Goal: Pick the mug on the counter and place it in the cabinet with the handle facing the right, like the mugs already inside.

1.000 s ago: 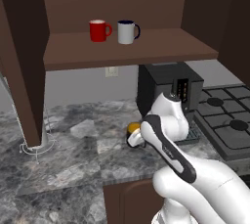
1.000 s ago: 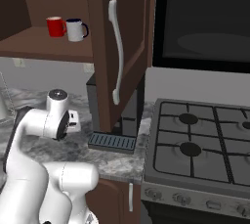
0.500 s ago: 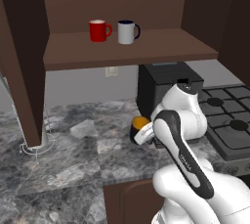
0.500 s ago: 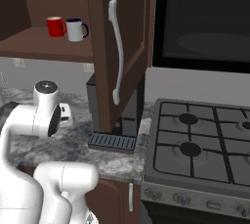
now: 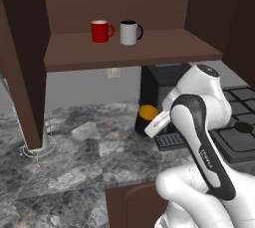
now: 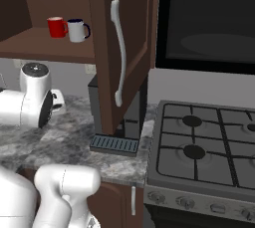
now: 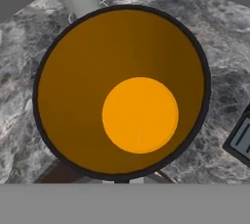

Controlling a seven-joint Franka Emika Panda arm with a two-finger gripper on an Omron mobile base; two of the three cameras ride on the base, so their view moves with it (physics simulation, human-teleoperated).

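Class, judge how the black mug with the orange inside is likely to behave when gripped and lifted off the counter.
The mug looks rigid, so it should hold its shape. It is held upright and empty above the flat counter, so it is probably light. Its smooth, glossy-looking wall may slip in a loose grip.

Two base views flank the counter [image 5: 74,162]; hand view looks straight down, close.

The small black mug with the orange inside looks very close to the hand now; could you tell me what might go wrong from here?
1. The small black mug is held right beside the black coffee machine; a sideways nudge could knock it into the machine.
2. Its handle is hidden, so the facing could come out wrong beside the red mug.
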